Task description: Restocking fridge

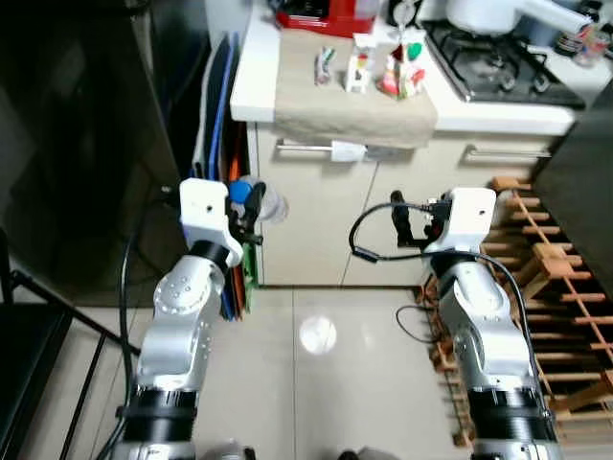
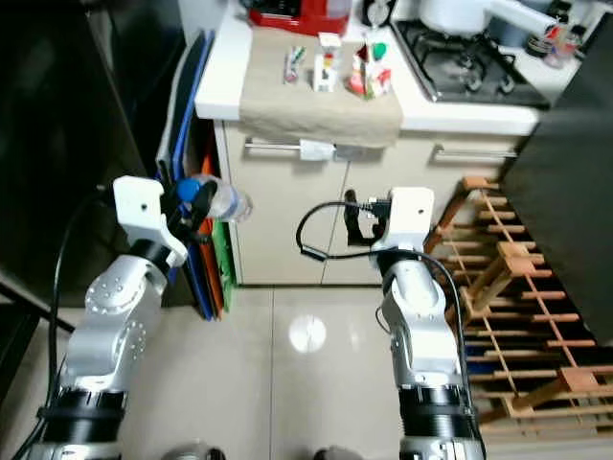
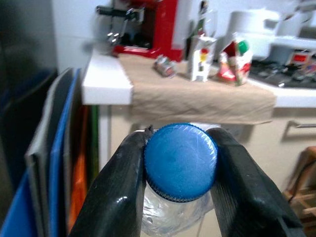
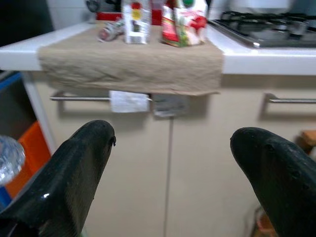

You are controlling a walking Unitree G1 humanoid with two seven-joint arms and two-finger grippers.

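- Left tool [image 3: 180, 173] clenched on bottle [image 3: 180, 160] at its blue cap, held in air before the counter [image 1: 257, 77].
- Right tool [image 4: 170, 163] released, fingers spread, facing cabinet doors [image 4: 148, 163].

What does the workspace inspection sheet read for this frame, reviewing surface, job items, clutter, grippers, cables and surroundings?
Surface: white counter with beige cloth draped over its edge.
Job's things: blue-capped clear bottle; cartons and a small can on the cloth.
Clutter: red appliance.
Grippers: left gripper shut on the bottle's cap; right gripper open, empty, facing the cabinet doors.
Cables: black cable looping at the right wrist.
Surroundings: gas hob, wooden rack, upright boards, tiled floor.
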